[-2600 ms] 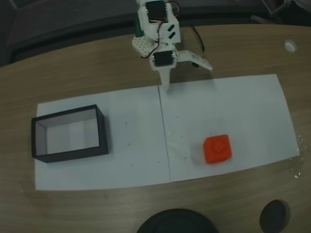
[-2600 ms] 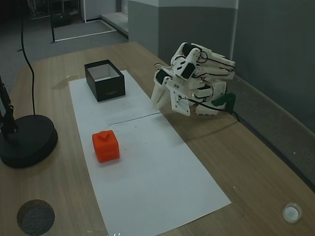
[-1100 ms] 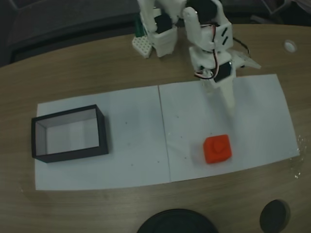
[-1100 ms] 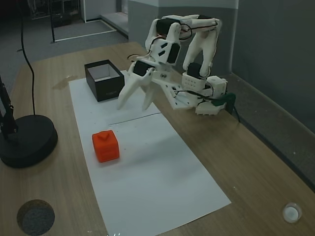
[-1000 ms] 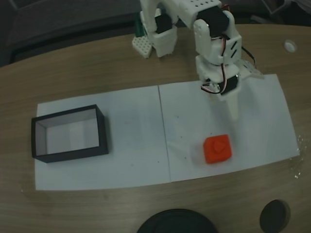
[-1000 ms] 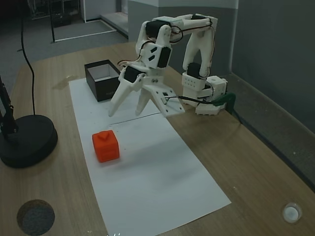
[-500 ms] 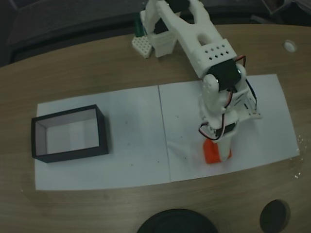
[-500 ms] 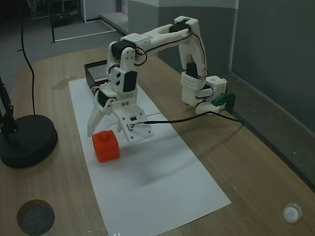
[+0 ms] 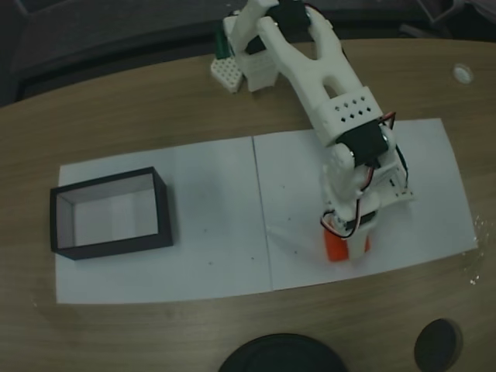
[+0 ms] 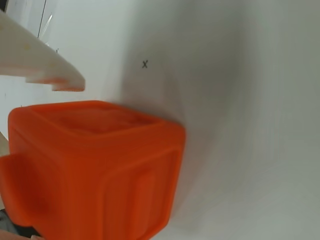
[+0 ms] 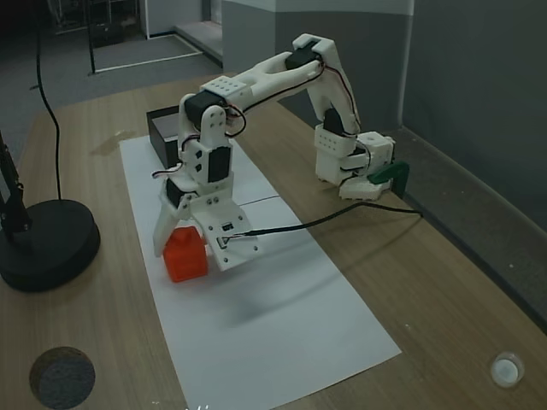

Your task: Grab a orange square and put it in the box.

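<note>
Orange square (image 11: 185, 254) is sitting on the white paper (image 9: 209, 225) near that sheet's near edge in a fixed view, and you are bringing the tool (image 11: 188, 243) down over it with the jaws spread, one to each side. They are standing apart and not yet pressing on the block: the wrist view is showing one pale finger (image 10: 42, 62) hovering just past the block's (image 10: 95, 165) top edge with a sliver of paper between them. That straddling pose is making sense, since the block is low and blunt-cornered and its flat side faces are offering the surest hold.

The box (image 9: 111, 212) is waiting well apart on the other sheet, open side up, its thin black walls standing above the paper. Between the two, the paper is lying bare, so you are getting a free lane across once you are lifting high enough to clear the near wall.

Mind the edges: the block is lying close to the paper's border and the bare wooden counter (image 9: 155, 325), and a dark round base (image 11: 43, 243) is standing just off the sheet on that side. A squeeze off centre is likely to push the block that way.
</note>
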Controlling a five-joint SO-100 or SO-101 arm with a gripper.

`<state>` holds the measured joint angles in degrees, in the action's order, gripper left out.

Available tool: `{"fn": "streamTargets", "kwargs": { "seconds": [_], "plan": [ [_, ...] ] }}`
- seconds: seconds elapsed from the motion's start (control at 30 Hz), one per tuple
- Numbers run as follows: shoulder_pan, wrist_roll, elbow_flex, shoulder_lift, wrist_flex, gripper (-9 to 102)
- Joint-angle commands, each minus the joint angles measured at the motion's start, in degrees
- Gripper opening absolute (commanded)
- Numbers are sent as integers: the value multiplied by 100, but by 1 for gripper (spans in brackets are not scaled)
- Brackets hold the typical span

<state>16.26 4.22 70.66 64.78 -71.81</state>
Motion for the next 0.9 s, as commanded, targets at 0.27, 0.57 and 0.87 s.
{"fn": "streamTargets", "kwargs": {
  "seconds": [0.27, 0.57, 0.87],
  "plan": [
    [-167, -281, -431, 88, -132, 11],
    [-2848, -1485, -1986, 1116, -1213, 12],
    [-5229, -2628, -3814, 1406, -1898, 12]
  ]
}}
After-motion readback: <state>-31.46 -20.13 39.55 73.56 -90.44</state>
